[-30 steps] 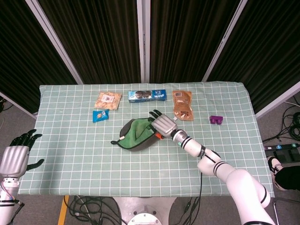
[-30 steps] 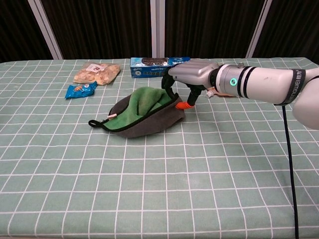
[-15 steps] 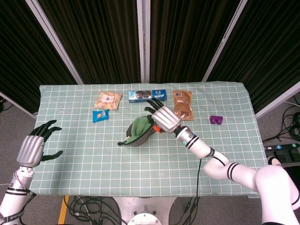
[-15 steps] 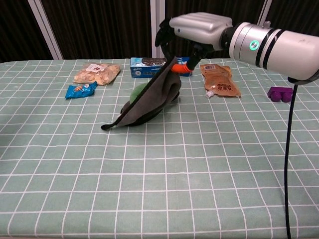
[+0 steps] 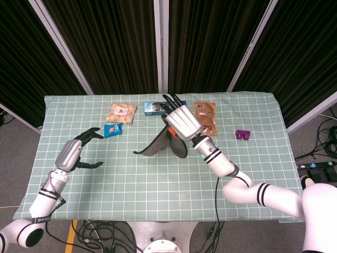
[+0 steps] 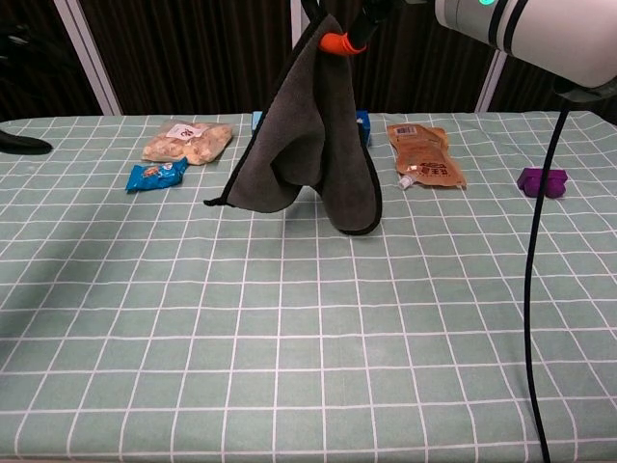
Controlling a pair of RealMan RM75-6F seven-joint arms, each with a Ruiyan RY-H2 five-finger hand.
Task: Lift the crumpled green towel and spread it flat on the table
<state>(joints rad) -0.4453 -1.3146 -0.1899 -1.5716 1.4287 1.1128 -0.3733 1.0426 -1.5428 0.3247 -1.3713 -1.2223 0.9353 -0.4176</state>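
Note:
My right hand is raised above the middle of the table and pinches one edge of the towel. The towel hangs down in folds, showing its grey side and black hem; its green side is turned away. An orange fingertip presses on the cloth at the top of the chest view, where the rest of that hand is cut off. The lowest fold hangs close to the tabletop; I cannot tell if it touches. My left hand hovers over the table's left part, fingers apart, holding nothing.
Behind the towel lie a snack bag, a blue packet, a cookie box and a brown pouch. A purple block sits to the right. The green checked tablecloth covers the table.
The right hand has risen with the towel, which now hangs off the table instead of lying bunched. The left hand has come in from the left edge over the table.

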